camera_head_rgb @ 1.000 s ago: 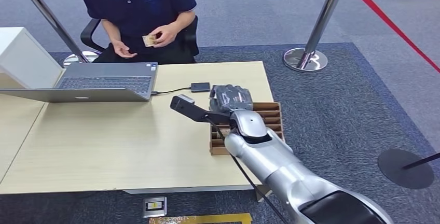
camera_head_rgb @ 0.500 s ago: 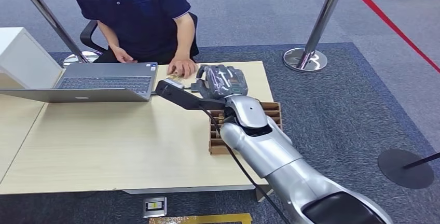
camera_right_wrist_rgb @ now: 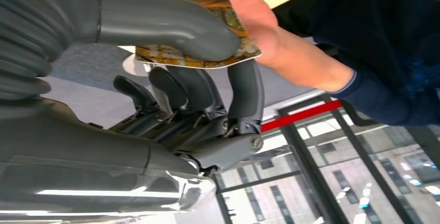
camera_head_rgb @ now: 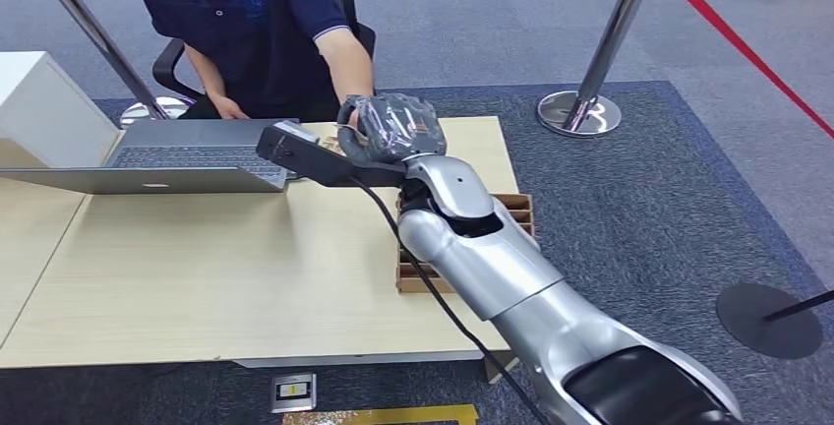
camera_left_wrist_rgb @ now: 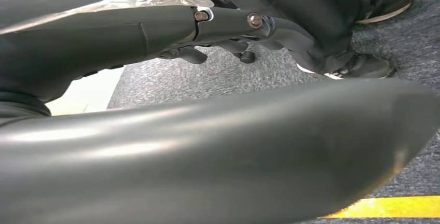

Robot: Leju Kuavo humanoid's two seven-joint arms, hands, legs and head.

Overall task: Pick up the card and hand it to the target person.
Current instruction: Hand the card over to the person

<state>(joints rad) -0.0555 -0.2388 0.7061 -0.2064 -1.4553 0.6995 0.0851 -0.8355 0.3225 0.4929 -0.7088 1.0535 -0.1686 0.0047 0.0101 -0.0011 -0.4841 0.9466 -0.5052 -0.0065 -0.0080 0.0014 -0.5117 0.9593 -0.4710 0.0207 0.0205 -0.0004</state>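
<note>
No text, label or number could be read: the card (camera_right_wrist_rgb: 218, 42) showed only a blurred gold pattern, and the laptop (camera_head_rgb: 157, 164) bore nothing legible.

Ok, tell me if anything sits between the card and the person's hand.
Nothing visible does. The right hand pinches the card between thumb and finger, and the person's open palm already lies against the card.

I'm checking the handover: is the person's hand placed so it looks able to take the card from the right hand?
Probably yes. The person's hand lies open against the card, which the right hand pinches between thumb and fingers; nothing sits between them.
</note>
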